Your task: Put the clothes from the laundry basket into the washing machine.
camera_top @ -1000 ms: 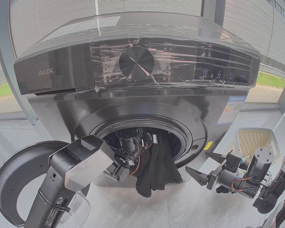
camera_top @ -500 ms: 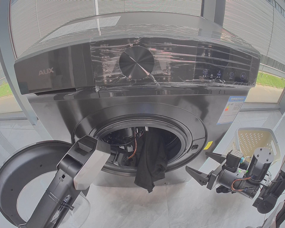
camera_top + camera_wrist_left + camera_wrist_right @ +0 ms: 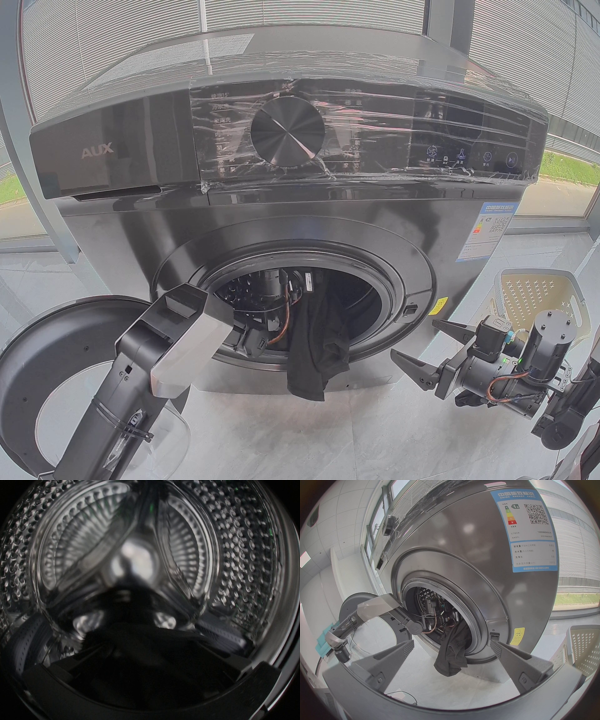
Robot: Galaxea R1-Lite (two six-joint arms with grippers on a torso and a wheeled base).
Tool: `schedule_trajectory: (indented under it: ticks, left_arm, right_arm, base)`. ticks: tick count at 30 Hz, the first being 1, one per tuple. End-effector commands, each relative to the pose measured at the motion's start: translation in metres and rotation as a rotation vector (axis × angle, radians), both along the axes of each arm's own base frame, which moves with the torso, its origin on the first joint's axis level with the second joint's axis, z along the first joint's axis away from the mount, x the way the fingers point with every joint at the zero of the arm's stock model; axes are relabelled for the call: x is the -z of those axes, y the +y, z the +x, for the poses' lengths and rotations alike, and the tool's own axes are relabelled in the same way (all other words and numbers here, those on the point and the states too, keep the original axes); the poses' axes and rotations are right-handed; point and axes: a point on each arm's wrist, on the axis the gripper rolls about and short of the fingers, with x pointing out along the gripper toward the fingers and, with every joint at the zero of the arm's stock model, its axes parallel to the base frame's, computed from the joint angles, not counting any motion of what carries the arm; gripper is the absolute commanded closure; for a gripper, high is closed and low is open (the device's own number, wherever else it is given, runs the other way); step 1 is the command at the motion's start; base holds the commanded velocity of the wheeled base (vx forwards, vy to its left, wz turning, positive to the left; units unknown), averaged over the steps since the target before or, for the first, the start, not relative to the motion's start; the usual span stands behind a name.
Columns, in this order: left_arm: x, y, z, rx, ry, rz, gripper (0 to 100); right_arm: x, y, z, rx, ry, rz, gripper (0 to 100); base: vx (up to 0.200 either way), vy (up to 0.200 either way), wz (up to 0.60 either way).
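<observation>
— Hanging half out of the washing machine, that black garment, isn't it?

— Yes. It is draped over the lower rim of the round opening. Its upper part lies inside the mouth, and its lower part trails down the front panel towards the floor.

— And the left hand?

— It is inside the opening, just beside the garment, with the left arm passing in over the rim. The left wrist view looks into the perforated steel drum, with a dark mass low in front. I cannot tell whether that hand is clenched on the cloth or released.

— The door?

— Swung wide open on the machine's left, behind the left arm.

— Where is the right hand?

— Off to the right of the machine, above the floor and well apart from the garment. It is released, its two dark prongs spread wide with nothing between them, and it points towards the opening.

— And the laundry basket?

— It is cream and perforated, on the floor at the far right, just behind the right arm. I cannot tell what lies inside it.
</observation>
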Motion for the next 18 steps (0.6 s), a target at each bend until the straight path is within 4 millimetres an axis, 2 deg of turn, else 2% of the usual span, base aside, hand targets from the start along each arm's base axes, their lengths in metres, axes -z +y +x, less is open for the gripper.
schedule_trajectory:
  ticks: [1,4,5,8,13,18]
  left_arm:
    - [-0.035,-0.008,-0.050,0.134,0.128,0.062,0]
    - [-0.037,-0.009,-0.070,0.206,0.186,0.095,0]
    - [-0.037,-0.009,-0.070,0.206,0.186,0.095,0]
    - [-0.032,-0.010,-0.087,0.275,0.243,0.120,0]
    - [-0.016,-0.012,-0.102,0.340,0.301,0.160,0]
    - [-0.003,-0.011,-0.107,0.358,0.337,0.187,0]
  right_arm:
    - [0.000,0.001,0.000,-0.002,0.001,0.000,0]
    - [0.000,0.001,0.000,-0.002,0.001,0.000,0]
    - [0.000,0.001,0.000,-0.002,0.001,0.000,0]
    - [0.000,0.001,0.000,-0.002,0.001,0.000,0]
    - [0.000,0.000,0.000,-0.001,0.001,0.000,0]
    - [0.000,0.001,0.000,-0.002,0.001,0.000,0]
  base:
    - [0.000,0.000,0.00]
    - [0.000,0.000,0.00]
    - [0.000,0.000,0.00]
    - [0.000,0.000,0.00]
    - [0.000,0.000,0.00]
    - [0.000,0.000,0.00]
